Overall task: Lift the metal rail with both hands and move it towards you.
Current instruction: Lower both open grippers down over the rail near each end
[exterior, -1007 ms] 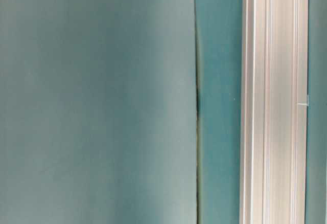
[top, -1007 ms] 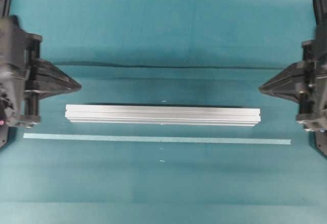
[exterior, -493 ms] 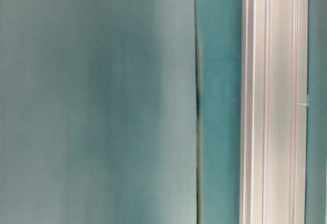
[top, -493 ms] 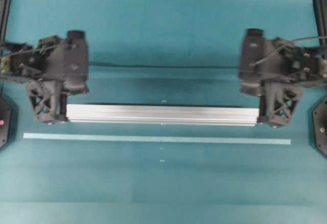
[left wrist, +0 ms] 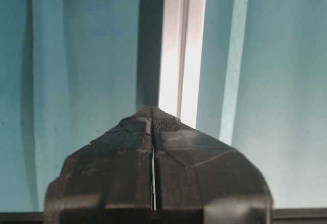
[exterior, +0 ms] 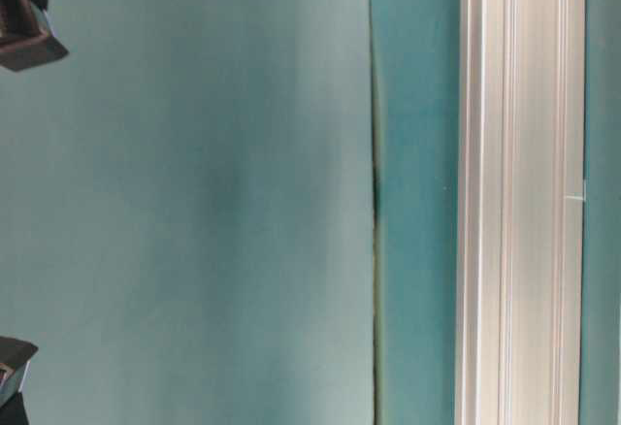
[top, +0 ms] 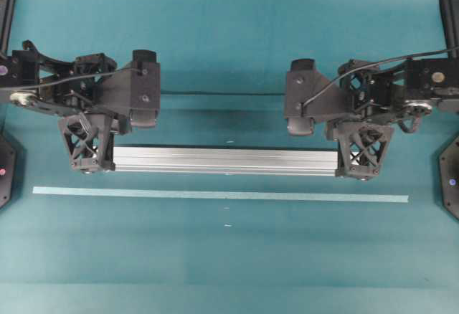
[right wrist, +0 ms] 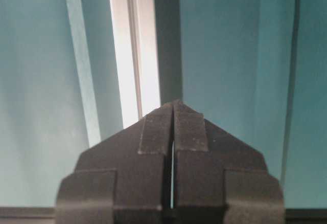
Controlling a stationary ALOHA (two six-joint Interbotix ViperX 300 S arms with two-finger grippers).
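The metal rail [top: 226, 161] lies flat and crosswise on the teal mat; the table-level view shows it as a bright grooved bar [exterior: 524, 202]. My left gripper [top: 89, 158] hangs over its left end and my right gripper [top: 361, 163] over its right end, hiding both ends from above. The left wrist view has the left gripper [left wrist: 153, 110] shut and empty, tips at the near end of the rail [left wrist: 181, 45]. Likewise the right gripper [right wrist: 173, 104] is shut on nothing beside the rail [right wrist: 134, 45]. Whether the fingers touch the rail, I cannot tell.
A thin pale-blue tape strip [top: 215, 195] runs parallel to the rail on its near side. A dark seam [top: 229, 93] crosses the mat behind the rail. Black arm bases [top: 450, 178] stand at both side edges. Black arm parts [exterior: 24, 17] poke into the table-level view's left corners.
Both arms have swung in from the table's sides and further inward, and now stand over the rail's ends. Both grippers have stayed shut. The rail has not moved.
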